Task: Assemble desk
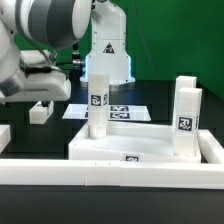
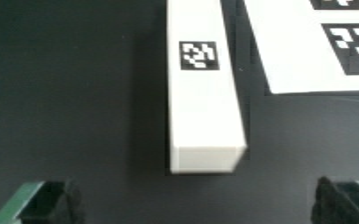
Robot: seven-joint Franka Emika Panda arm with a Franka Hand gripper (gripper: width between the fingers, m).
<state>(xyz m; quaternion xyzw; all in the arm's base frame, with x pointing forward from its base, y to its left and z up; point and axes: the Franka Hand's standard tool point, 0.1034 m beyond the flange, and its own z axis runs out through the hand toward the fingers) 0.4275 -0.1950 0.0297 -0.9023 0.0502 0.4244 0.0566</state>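
In the wrist view a white square-post leg (image 2: 206, 90) with a black-and-white tag lies flat on the black table. My gripper (image 2: 197, 205) hovers open just off its near end, dark fingertips (image 2: 43, 200) wide apart and nothing between them. In the exterior view that leg (image 1: 40, 112) shows end-on under the arm (image 1: 40, 60), at the exterior view's left. The desk top (image 1: 140, 142) lies in front with three legs standing upright on it, one at its back left (image 1: 97, 100) and two at its right (image 1: 186, 118).
The marker board (image 2: 318, 45) lies right beside the loose leg; it also shows behind the desk top in the exterior view (image 1: 122, 110). Long low white border bars run along the front (image 1: 100, 178) and the left (image 1: 25, 142).
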